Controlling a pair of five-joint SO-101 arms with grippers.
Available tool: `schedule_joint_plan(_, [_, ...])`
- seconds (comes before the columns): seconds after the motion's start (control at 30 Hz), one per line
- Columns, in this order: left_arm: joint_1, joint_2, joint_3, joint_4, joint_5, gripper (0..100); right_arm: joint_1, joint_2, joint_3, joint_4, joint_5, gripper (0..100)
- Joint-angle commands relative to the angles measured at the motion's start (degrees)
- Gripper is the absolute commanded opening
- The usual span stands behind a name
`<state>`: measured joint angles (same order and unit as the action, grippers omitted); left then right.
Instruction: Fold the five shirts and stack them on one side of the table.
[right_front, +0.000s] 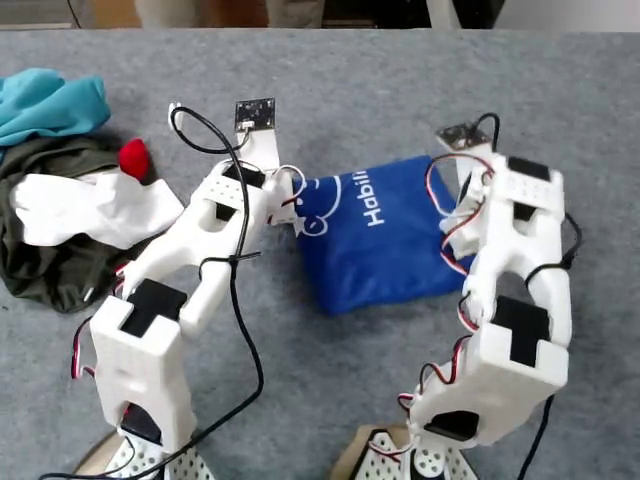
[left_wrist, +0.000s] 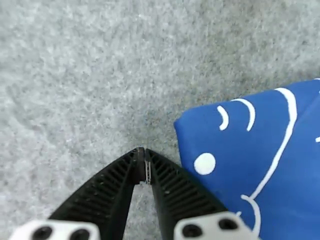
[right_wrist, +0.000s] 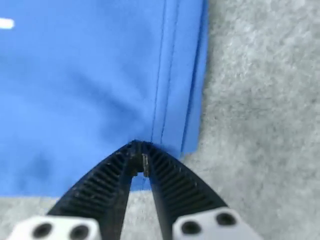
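High view: folded blue shirt (right_front: 385, 240) lay between both arms, its side edges hidden under them.
An unfolded pile (right_front: 90, 210) (teal, olive, white) was cut off at the frame edge. Wrist views showed the fingertips: left gripper (left_wrist: 141, 156) clenched over bare table (left_wrist: 75, 75) just beside the shirt's corner, right gripper (right_wrist: 140, 152) clenched above its hemmed edge.

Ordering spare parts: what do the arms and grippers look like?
Both the left arm and right arm are blocky white shells with black motor blocks. A black cable loops along the left; red and white wires run down the right. Left gripper and right gripper have black, ribbed, tapering fingers.
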<state>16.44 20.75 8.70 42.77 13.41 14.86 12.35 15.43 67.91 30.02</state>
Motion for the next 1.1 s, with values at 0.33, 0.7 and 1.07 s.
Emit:
schedule_joint_plan(0.33, [-2.2, 14.81, -25.58, 17.14, 0.09, 2, 2.95, -4.26, 2.15, -4.04, -0.09, 0.3])
schedule_joint_plan(0.7, [-7.47, 11.03, -24.62, 17.67, -0.35, 2, 8.48, -24.66, -10.15, 18.2, 0.35, 0.3])
schedule_joint_plan(1.07, [-7.03, -11.3, 8.35, 2.46, -6.86, 2, 14.29, -44.7, 12.26, 23.12, 0.35, 0.5])
